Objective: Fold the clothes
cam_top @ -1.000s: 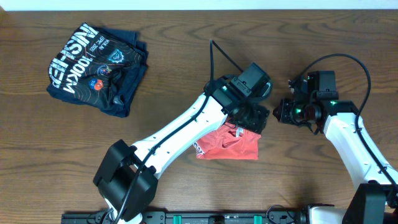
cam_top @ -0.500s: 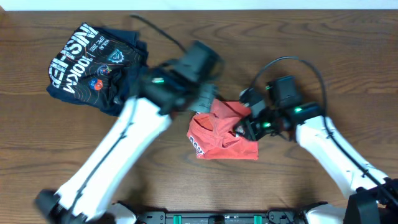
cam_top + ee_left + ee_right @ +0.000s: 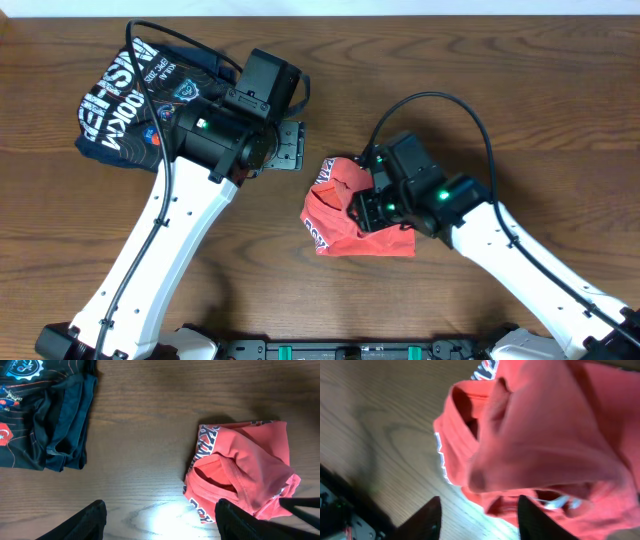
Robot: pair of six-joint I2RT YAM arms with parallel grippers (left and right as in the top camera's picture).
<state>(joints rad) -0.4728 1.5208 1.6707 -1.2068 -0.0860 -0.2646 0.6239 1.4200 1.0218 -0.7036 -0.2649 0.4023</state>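
The clothes, an orange-red T-shirt with white lettering, lie crumpled into a rough bundle on the wooden table right of centre. In the left wrist view the T-shirt lies ahead and to the right, its neck opening facing up. My left gripper hangs open over bare wood to the left of the bundle, with nothing between its fingers. My right gripper stands open right at the bundle's top. The T-shirt fills most of the right wrist view, and its lower edge lies between the spread fingers, with the white neck label to their right.
A dark navy folded shirt with white lettering and colourful logos lies at the back left, partly under my left arm. A black rail runs along the table's front edge. The table's far edge is at the top.
My left arm has swung off the T-shirt, left towards the navy shirt. My right arm has moved in from the right onto the bundle, its jaws spreading. The bundle has hardly shifted.
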